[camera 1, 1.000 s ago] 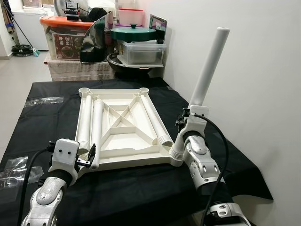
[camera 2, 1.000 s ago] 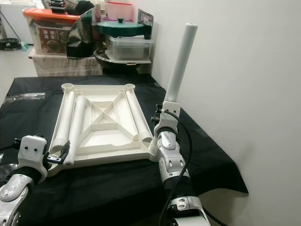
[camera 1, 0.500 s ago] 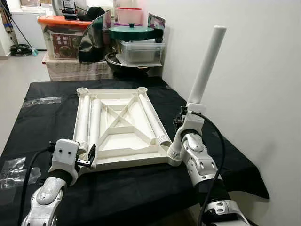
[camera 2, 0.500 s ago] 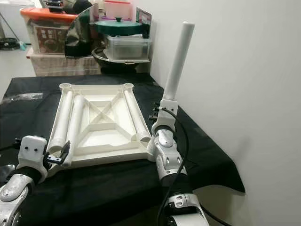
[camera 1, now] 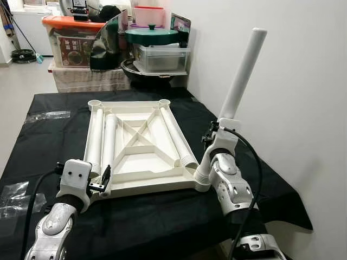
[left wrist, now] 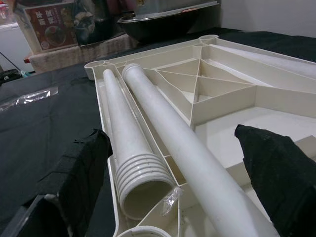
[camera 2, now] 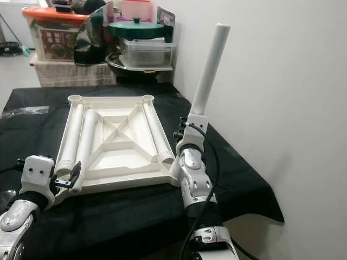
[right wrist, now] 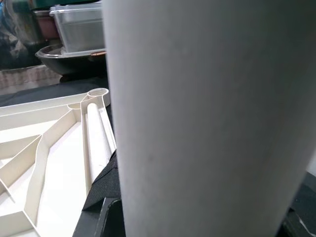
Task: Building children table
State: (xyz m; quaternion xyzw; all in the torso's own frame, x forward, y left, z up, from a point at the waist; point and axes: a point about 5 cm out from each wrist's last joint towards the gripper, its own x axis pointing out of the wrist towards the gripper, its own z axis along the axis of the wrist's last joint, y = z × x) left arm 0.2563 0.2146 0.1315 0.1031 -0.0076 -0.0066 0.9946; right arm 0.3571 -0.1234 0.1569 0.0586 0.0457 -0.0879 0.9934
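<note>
A white table top (camera 1: 146, 187) lies upside down on a black cloth. Two white legs (camera 1: 103, 138) lie in it along its left side, and a third leg (camera 1: 176, 138) along its right side. My right gripper (camera 1: 218, 131) is shut on a fourth leg (camera 1: 243, 76), which stands nearly upright with its ribbed foot at the near right corner socket (camera 1: 201, 183). The left gripper (left wrist: 173, 163) is open at the near left corner, with one black finger (left wrist: 79, 173) on each side of the two lying legs' ends (left wrist: 143, 182).
A white wall runs close along the right. Behind the table stand an orange-lidded box (camera 1: 70, 40), a green-lidded pot (camera 1: 152, 37) and a clear container (camera 1: 161, 58). Bits of plastic wrap (camera 1: 46, 115) lie on the cloth at the left. Its near edge hangs just before me.
The whole picture has shifted slightly. The upright leg's top has swayed a little while its foot stays at the corner. The left gripper has stayed put.
</note>
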